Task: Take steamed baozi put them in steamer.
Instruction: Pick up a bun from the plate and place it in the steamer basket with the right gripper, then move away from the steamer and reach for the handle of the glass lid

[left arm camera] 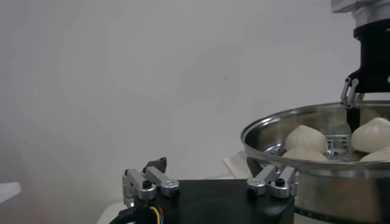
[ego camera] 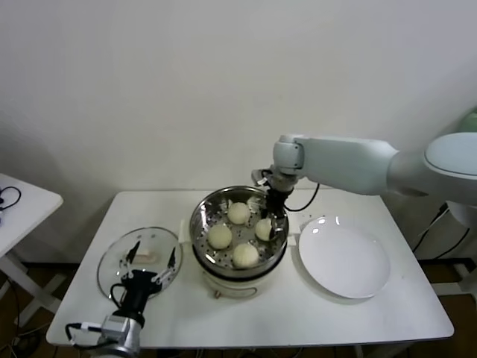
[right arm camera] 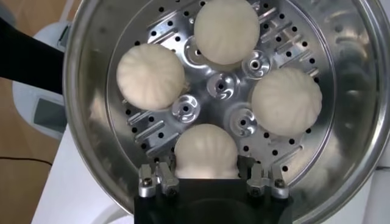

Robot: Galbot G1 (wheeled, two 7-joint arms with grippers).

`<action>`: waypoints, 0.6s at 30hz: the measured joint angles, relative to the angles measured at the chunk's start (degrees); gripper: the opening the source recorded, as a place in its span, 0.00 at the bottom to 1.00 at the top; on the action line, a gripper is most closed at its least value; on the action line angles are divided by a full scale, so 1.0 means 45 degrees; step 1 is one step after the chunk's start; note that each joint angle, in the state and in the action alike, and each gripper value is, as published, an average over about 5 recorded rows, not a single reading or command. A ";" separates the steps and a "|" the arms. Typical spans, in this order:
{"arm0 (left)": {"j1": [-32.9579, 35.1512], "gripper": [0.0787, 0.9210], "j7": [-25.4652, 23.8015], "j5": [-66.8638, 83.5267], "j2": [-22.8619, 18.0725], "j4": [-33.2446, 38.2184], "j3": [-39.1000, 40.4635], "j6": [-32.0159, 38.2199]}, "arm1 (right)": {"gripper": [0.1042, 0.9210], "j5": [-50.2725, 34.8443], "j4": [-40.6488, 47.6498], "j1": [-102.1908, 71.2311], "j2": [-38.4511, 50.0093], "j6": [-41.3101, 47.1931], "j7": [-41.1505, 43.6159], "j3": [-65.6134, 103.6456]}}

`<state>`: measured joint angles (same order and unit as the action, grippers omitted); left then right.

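right pincer (right arm camera: 207,176) open around the fourth baozi (right arm camera: 206,152), low in the steamer (ego camera: 205,216), right side | three others seated | risk: dough sticks and lifts out on release | left pincer (left arm camera: 210,182) apart, idle over glass lid (ego camera: 112,261)

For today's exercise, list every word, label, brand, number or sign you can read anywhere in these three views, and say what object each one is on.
There is no readable text in any view.
Steamer and its four steamed baozi: no markings.
White plate: plain.
Glass lid: no print visible.
Left gripper and right gripper: no label to be read.
A grey panel on a white object beyond the table edge shows in the right wrist view; anything on it is too blurred to read.
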<state>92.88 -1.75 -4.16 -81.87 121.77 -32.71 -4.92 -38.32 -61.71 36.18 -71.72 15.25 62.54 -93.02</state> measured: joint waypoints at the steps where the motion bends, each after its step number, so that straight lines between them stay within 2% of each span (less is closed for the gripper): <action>1: -0.0001 0.88 0.0000 0.0001 0.0000 -0.0003 0.0000 0.0000 | 0.69 0.0013 0.0023 -0.0030 -0.0024 -0.0002 -0.0016 0.0024; 4: 0.0000 0.88 -0.0001 0.0003 0.0000 -0.0011 -0.0001 0.0000 | 0.72 0.0041 0.0084 -0.0107 -0.0081 -0.0023 -0.0056 0.0090; 10: 0.0011 0.88 -0.0022 0.0047 0.0000 -0.0005 -0.0046 -0.0005 | 0.87 0.0045 0.0099 -0.0092 -0.0088 -0.0095 -0.0017 0.0179; 18: 0.0047 0.88 -0.0204 0.0194 0.0000 0.0040 -0.0205 -0.0133 | 0.88 0.0024 -0.0150 0.0215 0.0142 -0.0218 0.0237 0.0405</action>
<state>93.09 -2.67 -3.29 -81.87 121.95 -33.63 -5.52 -38.21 -62.38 37.14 -71.08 14.27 63.61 -91.20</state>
